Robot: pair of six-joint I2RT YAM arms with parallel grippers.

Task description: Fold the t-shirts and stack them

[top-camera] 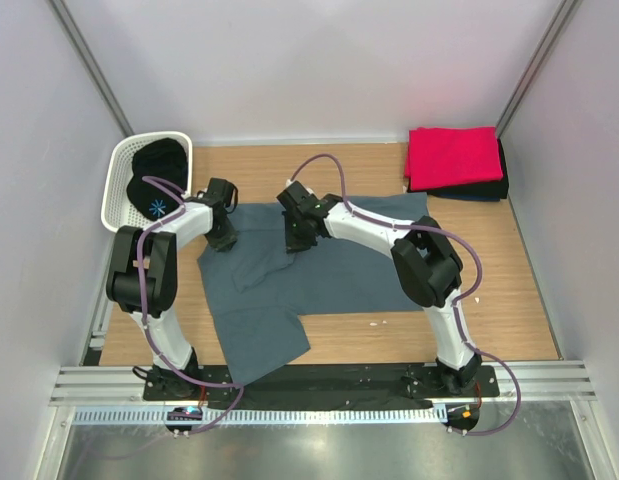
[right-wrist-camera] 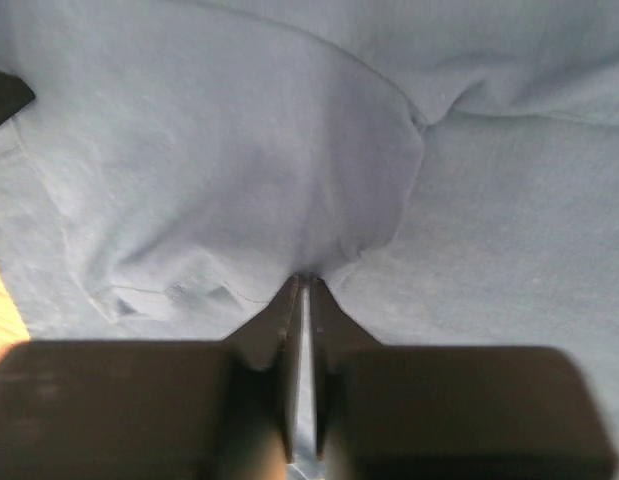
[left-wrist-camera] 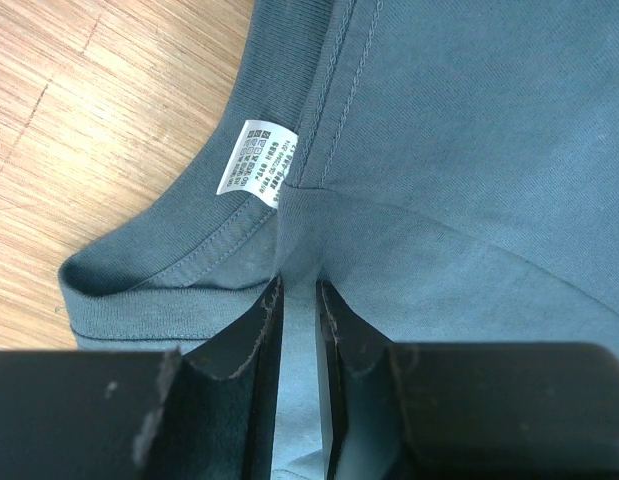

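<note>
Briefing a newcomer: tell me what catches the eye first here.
A grey shirt lies rumpled in the middle, the left gripper and right gripper each pinching it. A red shirt tops a dark pile at the far right corner; a basket holding black cloth sits far left.

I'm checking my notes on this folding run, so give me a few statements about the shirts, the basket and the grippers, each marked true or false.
1. The red t-shirt lies folded on a dark shirt at the far right of the table. True.
2. The white basket is empty. False: black cloth lies in it.
3. The left gripper and the right gripper are both shut on the blue-grey t-shirt. True.
4. The blue-grey t-shirt is folded on the stack. False: it lies spread on the table.
</note>
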